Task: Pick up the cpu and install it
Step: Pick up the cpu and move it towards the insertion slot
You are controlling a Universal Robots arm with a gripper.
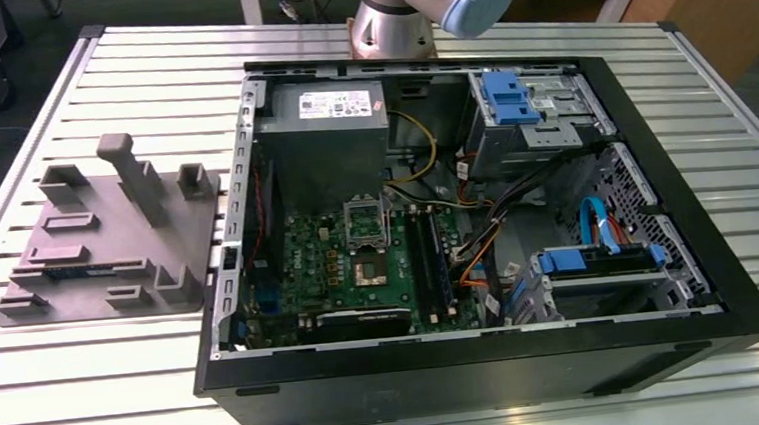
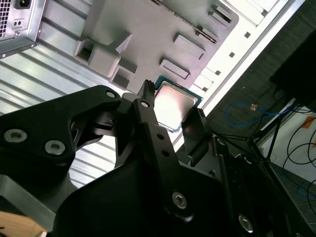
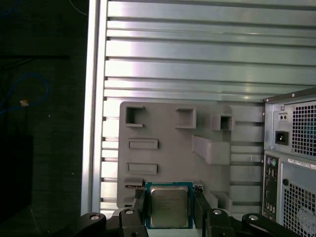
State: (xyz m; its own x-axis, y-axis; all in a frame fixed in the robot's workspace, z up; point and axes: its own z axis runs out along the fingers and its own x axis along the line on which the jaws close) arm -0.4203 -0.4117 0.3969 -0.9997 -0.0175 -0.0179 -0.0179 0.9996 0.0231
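The cpu (image 3: pixel 169 206), a flat square chip with a shiny metal top and a thin greenish edge, sits between the two black fingers (image 3: pixel 139 203) of my gripper (image 3: pixel 169 197). The gripper is shut on its sides. The second wrist view shows the cpu (image 2: pixel 175 104) in the same grip, held well above the grey moulded tray (image 2: pixel 148 29). In the exterior view the tray (image 1: pixel 101 242) lies on the slatted table at the left. The open socket (image 1: pixel 365 239) sits mid-motherboard inside the case.
The open computer case (image 1: pixel 487 215) lies on its side at the exterior view's right, with a power-supply box (image 1: pixel 323 111), cables and blue drive brackets (image 1: pixel 506 98) inside. Its rear panel (image 3: pixel 291 163) stands beside the tray. The table edge (image 3: pixel 96 123) borders dark floor.
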